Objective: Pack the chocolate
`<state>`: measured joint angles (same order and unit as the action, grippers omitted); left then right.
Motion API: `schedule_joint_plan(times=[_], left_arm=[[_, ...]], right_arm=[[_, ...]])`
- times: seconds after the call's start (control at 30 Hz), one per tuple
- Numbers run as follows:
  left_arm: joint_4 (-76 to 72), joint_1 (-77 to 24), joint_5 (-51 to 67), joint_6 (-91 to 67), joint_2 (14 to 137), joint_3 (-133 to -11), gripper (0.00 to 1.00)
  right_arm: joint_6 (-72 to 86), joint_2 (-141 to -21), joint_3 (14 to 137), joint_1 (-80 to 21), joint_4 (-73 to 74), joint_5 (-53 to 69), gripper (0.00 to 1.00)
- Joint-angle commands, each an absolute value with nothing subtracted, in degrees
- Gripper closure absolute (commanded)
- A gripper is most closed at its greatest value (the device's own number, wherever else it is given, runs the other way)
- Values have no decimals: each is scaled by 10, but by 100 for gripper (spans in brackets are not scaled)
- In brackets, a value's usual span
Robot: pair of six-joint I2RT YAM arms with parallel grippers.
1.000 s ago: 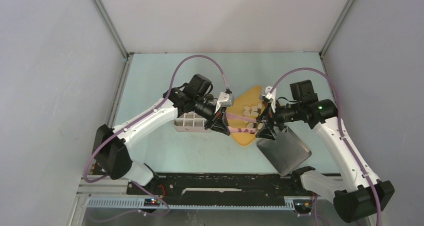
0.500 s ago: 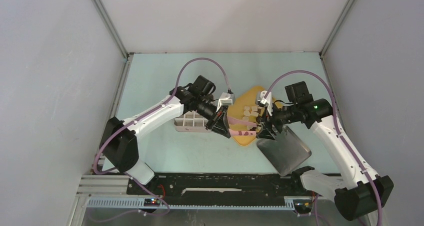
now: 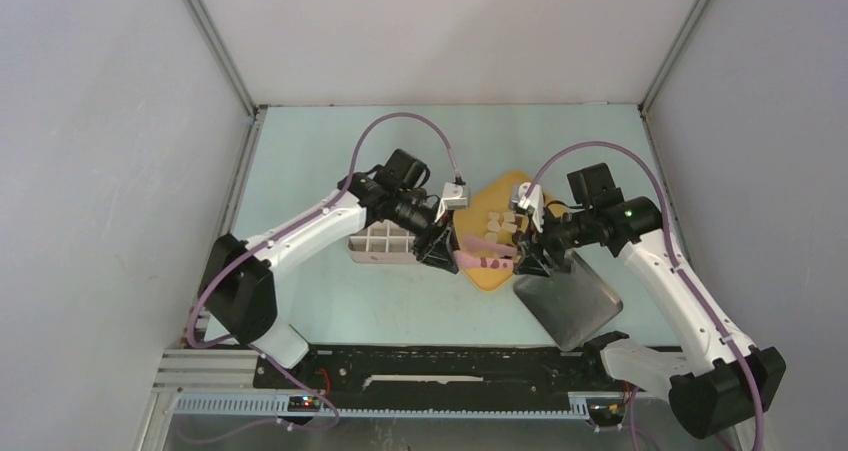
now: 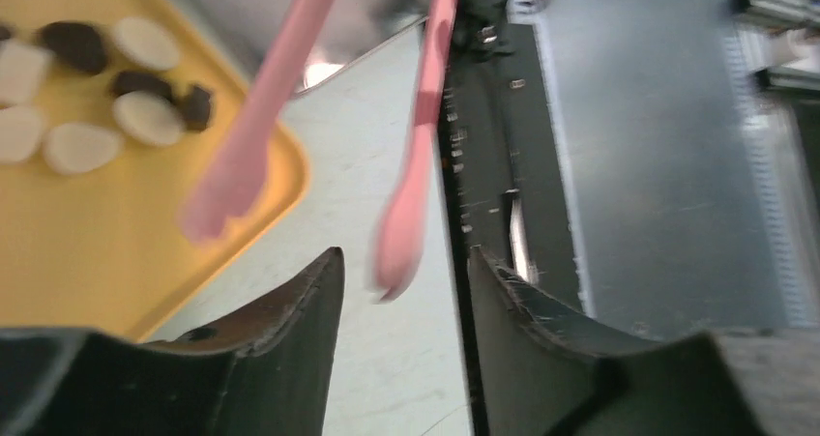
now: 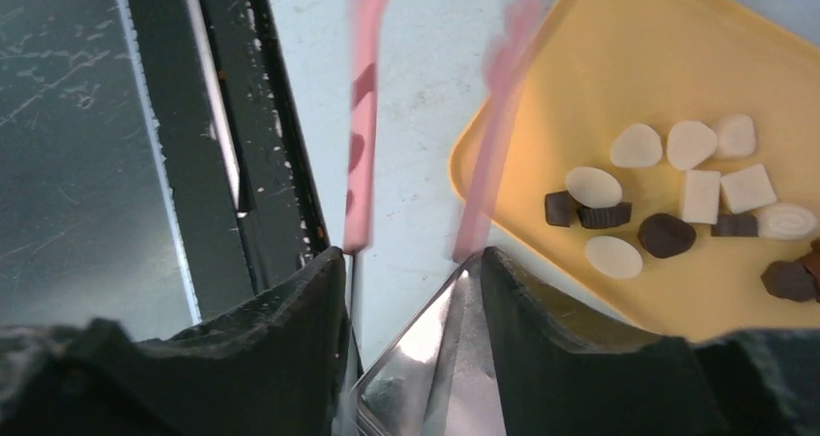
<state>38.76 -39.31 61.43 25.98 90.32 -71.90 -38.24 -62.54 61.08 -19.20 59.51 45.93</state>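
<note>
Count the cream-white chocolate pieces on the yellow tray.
8 cream-white pieces on the yellow tray, right wrist view: three in the upper row, three below, one swirled at right, one lowest. More may lie off-frame.

I see plain grey-white walls (image 3: 110, 171) boxing in a pale green table (image 3: 330, 146), joined by aluminium corner posts (image 3: 215, 46). A black rail (image 3: 440, 366) spans the near edge under even lighting.
</note>
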Motion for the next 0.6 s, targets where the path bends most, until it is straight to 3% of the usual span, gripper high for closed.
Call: schedule_joint_plan(times=[0.0, 0.07, 0.13, 0.33, 0.47, 0.57], left_arm=[[329, -374, 459, 238, 828, -685, 39], [327, -347, 412, 234, 792, -671, 29], [341, -310, 378, 233, 764, -666, 26], [336, -210, 337, 215, 672, -614, 24], [302, -212, 366, 207, 659, -567, 26], [300, -280, 352, 209, 682, -577, 28]], right_arm=[[-352, -644, 612, -186, 556, 398, 67], [-341, -660, 614, -180, 549, 364, 69], [-326, -680, 618, -170, 544, 332, 70], [-288, -732, 628, -154, 517, 282, 76], [-309, -734, 625, -154, 520, 312, 74], [-304, -727, 619, -139, 509, 311, 72]])
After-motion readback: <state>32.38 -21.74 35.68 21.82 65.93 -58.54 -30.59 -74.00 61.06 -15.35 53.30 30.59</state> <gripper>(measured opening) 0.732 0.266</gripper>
